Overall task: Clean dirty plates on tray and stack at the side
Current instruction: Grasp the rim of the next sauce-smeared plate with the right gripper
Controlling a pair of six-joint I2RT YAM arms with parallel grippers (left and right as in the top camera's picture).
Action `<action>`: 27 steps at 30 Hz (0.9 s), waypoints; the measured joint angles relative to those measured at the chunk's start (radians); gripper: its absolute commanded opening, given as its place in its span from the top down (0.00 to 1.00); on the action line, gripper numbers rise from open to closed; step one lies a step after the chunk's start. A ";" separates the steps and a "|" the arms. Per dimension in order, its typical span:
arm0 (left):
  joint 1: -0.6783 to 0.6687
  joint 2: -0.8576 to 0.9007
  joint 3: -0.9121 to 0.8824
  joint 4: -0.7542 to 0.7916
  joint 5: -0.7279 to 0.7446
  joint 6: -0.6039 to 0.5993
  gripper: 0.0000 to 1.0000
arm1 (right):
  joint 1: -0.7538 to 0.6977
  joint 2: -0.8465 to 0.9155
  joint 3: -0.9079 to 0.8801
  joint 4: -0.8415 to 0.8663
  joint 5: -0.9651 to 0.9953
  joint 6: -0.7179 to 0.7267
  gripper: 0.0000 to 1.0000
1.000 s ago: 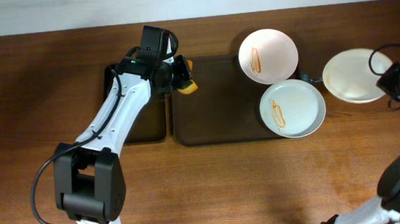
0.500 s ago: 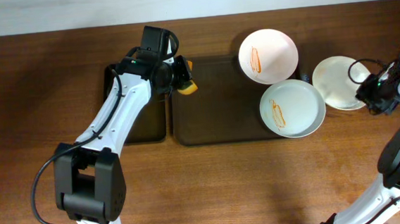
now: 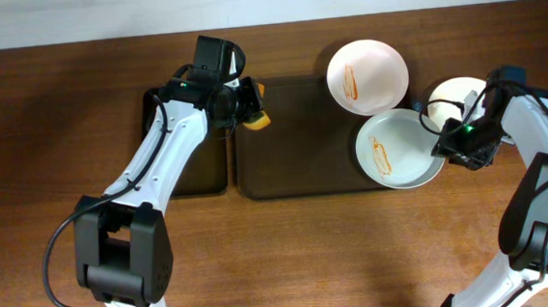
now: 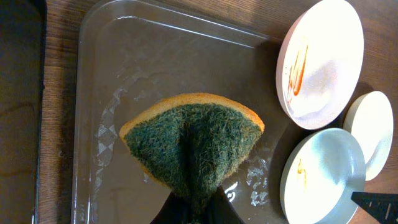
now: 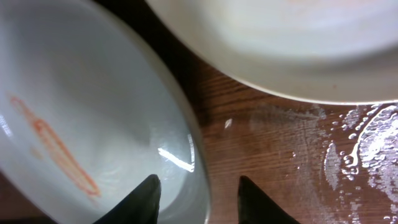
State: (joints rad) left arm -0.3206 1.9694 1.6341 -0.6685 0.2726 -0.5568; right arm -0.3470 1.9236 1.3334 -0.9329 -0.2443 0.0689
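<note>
Your left hand point(image 4: 193, 214) clenched on a green-faced sponge point(image 4: 193, 143) above the tray point(image 3: 294, 167), your right hand point(image 5: 199, 199) spread astride one sauce-streaked plate point(image 5: 81, 106) at its rim

**Tray's 9 o'clock half open; its 3 o'clock end crowded.**

From overhead, the tray point(image 3: 303, 147) is bare from centre to 9 o'clock edge, except the 11 o'clock corner, where the left gripper point(image 3: 255, 111) hangs clamped on a sponge point(image 3: 259, 118); its arm slants across the black tray point(image 3: 207, 170) alongside. The upper plate point(image 3: 366, 76) at 1 o'clock and the lower plate point(image 3: 399, 148) at 4 o'clock sit edge to edge, blocking the 3 o'clock end. A third plate point(image 3: 452, 93) lies on the tabletop point(image 3: 310, 253) just at 3 o'clock of them, leaving a thin strip of wood. The right gripper point(image 3: 442, 150) fills that strip, fingers apart astride the lower plate's rim. Broad bare tabletop lies at the tray's 6 o'clock.
</note>
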 measured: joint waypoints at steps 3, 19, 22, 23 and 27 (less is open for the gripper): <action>0.000 0.000 0.000 0.000 0.000 0.000 1.00 | 0.005 0.000 -0.005 0.020 0.018 0.002 0.93; 0.000 0.000 0.000 -0.027 0.000 0.000 1.00 | 0.441 0.000 -0.005 0.090 0.003 0.284 0.96; 0.000 0.000 0.000 -0.027 0.000 0.000 1.00 | 0.548 0.000 -0.005 0.172 0.047 0.435 0.96; 0.000 0.000 0.000 -0.027 0.000 0.000 1.00 | 0.578 0.000 -0.005 0.185 0.062 0.474 0.96; 0.000 0.000 0.000 -0.039 0.000 0.000 1.00 | 0.671 0.000 -0.005 0.199 0.114 0.573 0.47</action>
State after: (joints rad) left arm -0.3206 1.9694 1.6341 -0.7074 0.2722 -0.5568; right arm 0.3241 1.9236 1.3281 -0.7338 -0.1307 0.6418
